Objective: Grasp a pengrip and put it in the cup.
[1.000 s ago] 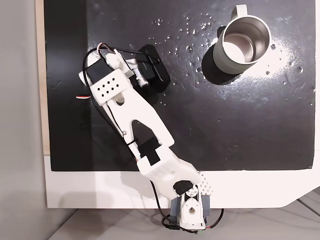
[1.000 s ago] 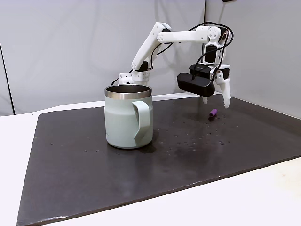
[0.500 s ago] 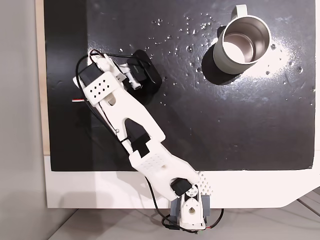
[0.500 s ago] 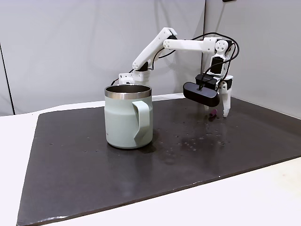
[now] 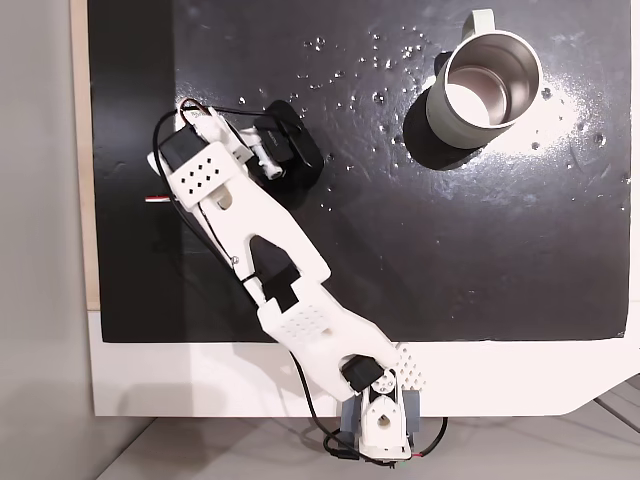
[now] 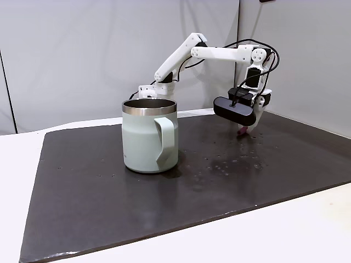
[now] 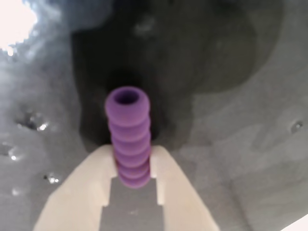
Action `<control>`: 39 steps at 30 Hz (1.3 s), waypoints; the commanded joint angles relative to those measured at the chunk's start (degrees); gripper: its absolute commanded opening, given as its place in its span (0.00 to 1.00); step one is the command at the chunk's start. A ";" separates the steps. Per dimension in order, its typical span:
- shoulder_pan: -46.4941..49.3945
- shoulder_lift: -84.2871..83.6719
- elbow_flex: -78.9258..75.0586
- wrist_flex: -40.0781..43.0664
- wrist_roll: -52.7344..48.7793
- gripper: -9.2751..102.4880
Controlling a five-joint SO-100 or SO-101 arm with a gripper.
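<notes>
In the wrist view the light-purple ribbed pengrip point(image 7: 127, 130) sticks out, hollow end forward, from between the two white fingertips point(image 7: 103, 159) of my gripper point(image 7: 131, 154), which is shut on it. In a fixed view from the side, the gripper point(image 6: 247, 127) hangs low over the dark mat at the far right with a bit of the pengrip point(image 6: 241, 132) showing below it. The cup point(image 6: 145, 142) stands well to its left there. From above, the cup point(image 5: 440, 115) sits at the mat's top right, and the black wrist camera point(image 5: 292, 150) covers the gripper.
The black mat point(image 5: 450, 260) lies on a white table with scattered water droplets point(image 5: 380, 55) near the cup. The arm's base point(image 5: 380, 420) is at the table's lower edge in the fixed view from above. Open mat lies between gripper and cup.
The arm swung out over the pengrip and came down to the mat. Since half a second ago the fingers have closed on the pengrip.
</notes>
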 commanded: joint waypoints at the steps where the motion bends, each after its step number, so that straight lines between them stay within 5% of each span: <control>1: 0.97 7.38 -0.35 0.18 0.09 0.08; 12: 8.17 25.22 -3.60 8.70 0.44 0.08; 24: 33.75 49.66 4.75 9.40 -10.81 0.08; 39: 52.29 40.34 -4.92 1.93 -19.34 0.08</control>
